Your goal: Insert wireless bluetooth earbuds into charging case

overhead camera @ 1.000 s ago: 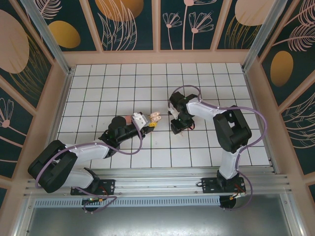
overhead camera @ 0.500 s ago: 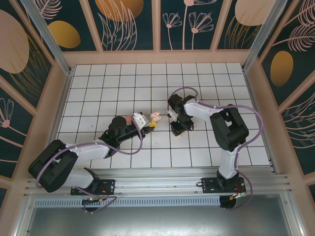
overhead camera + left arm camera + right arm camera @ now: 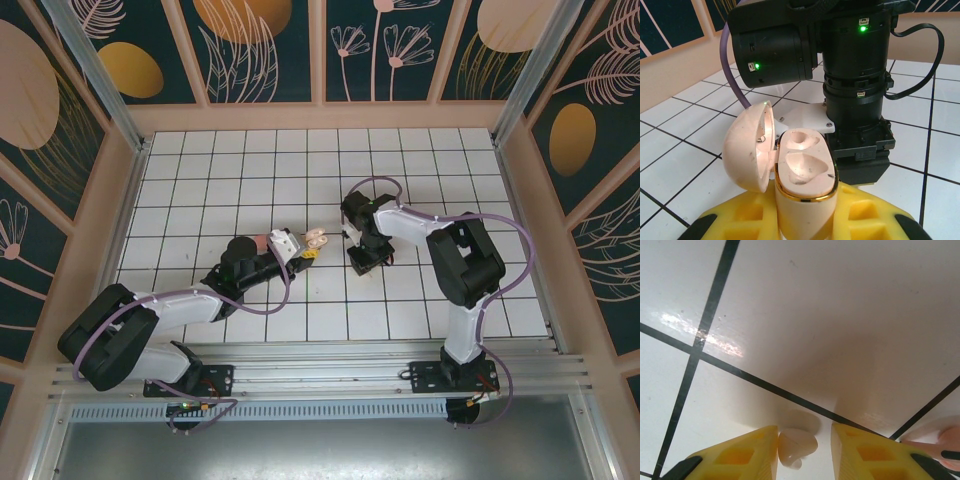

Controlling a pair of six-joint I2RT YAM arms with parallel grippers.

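Observation:
My left gripper (image 3: 802, 220) is shut on the pale beige charging case (image 3: 802, 170), its yellow fingers clamping the body. The case stands upright with its lid (image 3: 747, 150) swung open to the left, and both sockets are bare. In the top view the case (image 3: 316, 238) sits at mid-floor, with my right gripper (image 3: 366, 268) just to its right, pointing down at the tiles. A pale beige earbud (image 3: 797, 446) lies on the floor between the right gripper's (image 3: 804, 450) yellow fingers. It touches the left finger (image 3: 747, 452), and a gap separates it from the right finger (image 3: 865, 450).
A pinkish earbud (image 3: 940, 440) lies on the tile just right of the right finger. The right arm's black wrist (image 3: 855, 75) stands close behind the open case. Wooden walls (image 3: 320, 115) ring the white tiled floor (image 3: 240, 180).
The right gripper's jaws have narrowed around the pale earbud and the arm has shifted slightly. The left arm and the case have not moved.

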